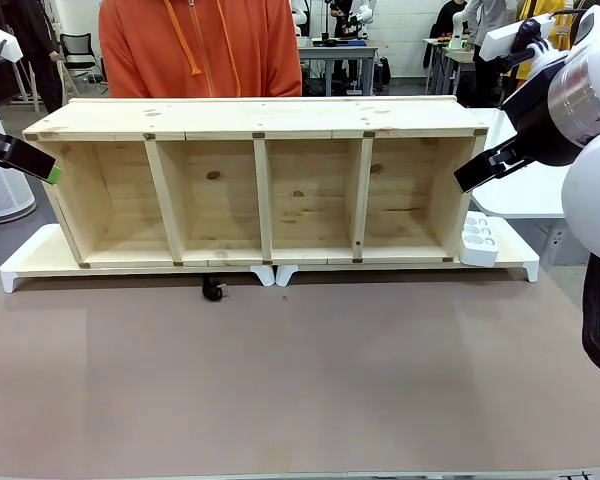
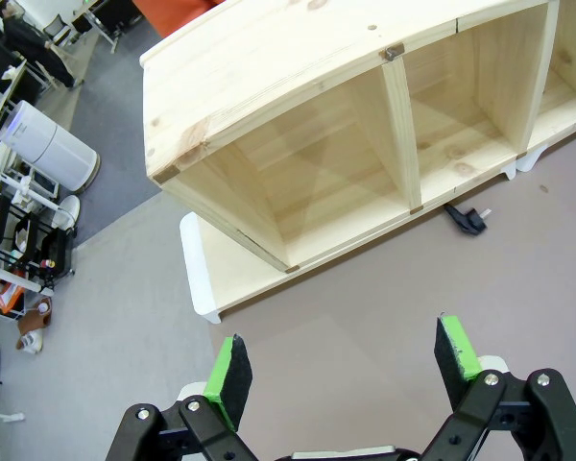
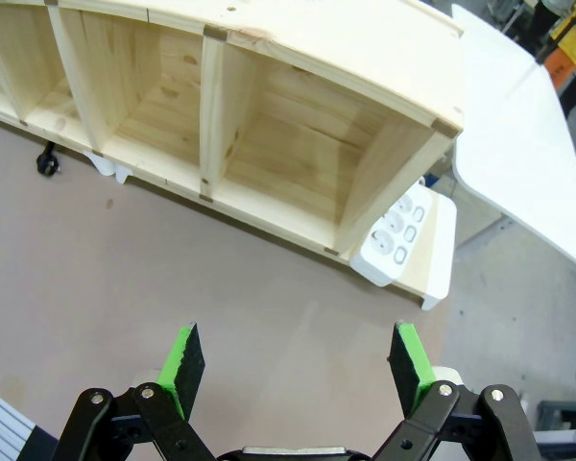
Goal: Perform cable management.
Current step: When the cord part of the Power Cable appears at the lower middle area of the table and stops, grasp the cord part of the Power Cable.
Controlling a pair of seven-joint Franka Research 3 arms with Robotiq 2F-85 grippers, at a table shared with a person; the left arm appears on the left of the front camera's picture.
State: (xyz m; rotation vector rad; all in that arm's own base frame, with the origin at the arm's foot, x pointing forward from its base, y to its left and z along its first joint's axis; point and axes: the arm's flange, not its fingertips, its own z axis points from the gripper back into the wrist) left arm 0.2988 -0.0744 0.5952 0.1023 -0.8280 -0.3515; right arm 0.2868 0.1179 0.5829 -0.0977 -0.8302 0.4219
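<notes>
Left end effector (image 2: 344, 346) and right end effector (image 3: 295, 336) hang empty, fingers apart, over the brown tabletop (image 1: 300, 380).
Cable (image 1: 214, 291) end lies at the wooden shelf's (image 1: 260, 118) front edge; white power strip (image 1: 479, 242) beside its right end.

The cable (image 1: 214, 291) is showing as a short, thin black end, probably its small plug. It is lying flat on the brown tabletop (image 1: 300, 390), touching it, just in front of the lower edge of the wooden shelf (image 1: 280, 120). It is sitting below the second compartment from the robot's left, curling slightly and poking out from under the shelf.
</notes>
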